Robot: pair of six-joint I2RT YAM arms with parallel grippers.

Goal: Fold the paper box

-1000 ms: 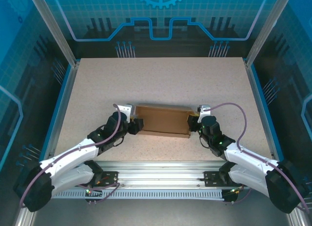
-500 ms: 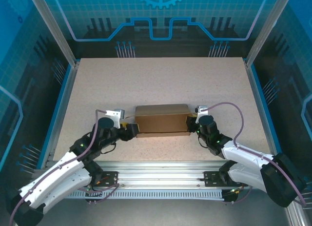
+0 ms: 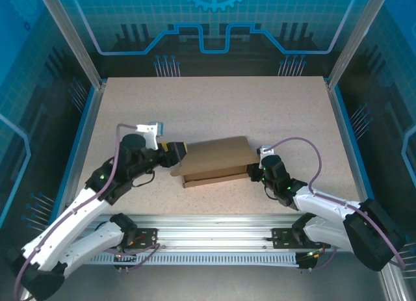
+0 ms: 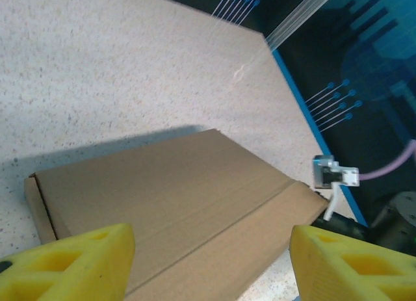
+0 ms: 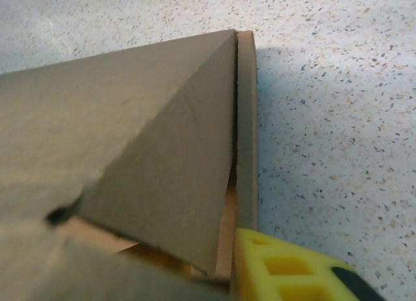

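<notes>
We see the brown corrugated cardboard box lying lengthwise between our arms: left end effector open at one end, right end effector opposite, grip unclear.

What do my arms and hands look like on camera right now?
The left arm and right arm match: white shells, black joints toward the wrist, a mauve cable looping to each. The left hand and right hand carry yellow fingers with square cut-outs.
</notes>
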